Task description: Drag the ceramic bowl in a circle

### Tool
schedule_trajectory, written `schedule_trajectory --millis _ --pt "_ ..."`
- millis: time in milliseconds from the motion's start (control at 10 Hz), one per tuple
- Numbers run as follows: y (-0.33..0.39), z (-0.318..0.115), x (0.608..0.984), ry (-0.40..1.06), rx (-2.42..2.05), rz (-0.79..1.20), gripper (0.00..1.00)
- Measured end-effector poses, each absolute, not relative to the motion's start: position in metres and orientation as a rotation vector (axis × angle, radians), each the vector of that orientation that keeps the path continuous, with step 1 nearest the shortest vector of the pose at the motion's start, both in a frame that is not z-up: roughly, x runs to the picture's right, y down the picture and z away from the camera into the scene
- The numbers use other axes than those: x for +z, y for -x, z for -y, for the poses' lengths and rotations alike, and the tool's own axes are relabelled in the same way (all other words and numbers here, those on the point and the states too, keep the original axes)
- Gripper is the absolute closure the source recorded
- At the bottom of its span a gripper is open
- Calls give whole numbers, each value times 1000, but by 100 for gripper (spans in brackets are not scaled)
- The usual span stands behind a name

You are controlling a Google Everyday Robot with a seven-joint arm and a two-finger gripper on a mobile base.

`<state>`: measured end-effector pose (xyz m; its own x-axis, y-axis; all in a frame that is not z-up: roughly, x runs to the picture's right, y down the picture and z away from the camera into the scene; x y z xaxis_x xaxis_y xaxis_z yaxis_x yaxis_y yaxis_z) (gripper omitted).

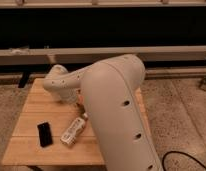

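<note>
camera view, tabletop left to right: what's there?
Black block → power strip lying flat → arm, covering the table's right part. The gripper is hidden behind the arm near the table's middle; the bowl isn't visible.

Ceramic bowl and hand both hidden behind the arm (111,100)

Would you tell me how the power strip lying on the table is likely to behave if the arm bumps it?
Lying flat on the table, the power strip would probably slide if nudged sideways. It looks like small plastic, so it is likely light and skids easily. The gripper is hidden behind the arm, near the power strip's end.
</note>
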<state>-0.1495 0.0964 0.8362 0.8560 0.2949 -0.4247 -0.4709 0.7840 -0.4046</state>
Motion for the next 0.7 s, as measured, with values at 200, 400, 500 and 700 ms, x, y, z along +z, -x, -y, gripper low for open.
schedule_trajectory --millis 200,400,500,700 --pt "138 -96 837 518 427 -353 100" --pt "139 -89 841 509 431 -346 100" --pt "143 -91 840 506 424 -343 100" --pt "137 -93 835 501 424 -342 100"
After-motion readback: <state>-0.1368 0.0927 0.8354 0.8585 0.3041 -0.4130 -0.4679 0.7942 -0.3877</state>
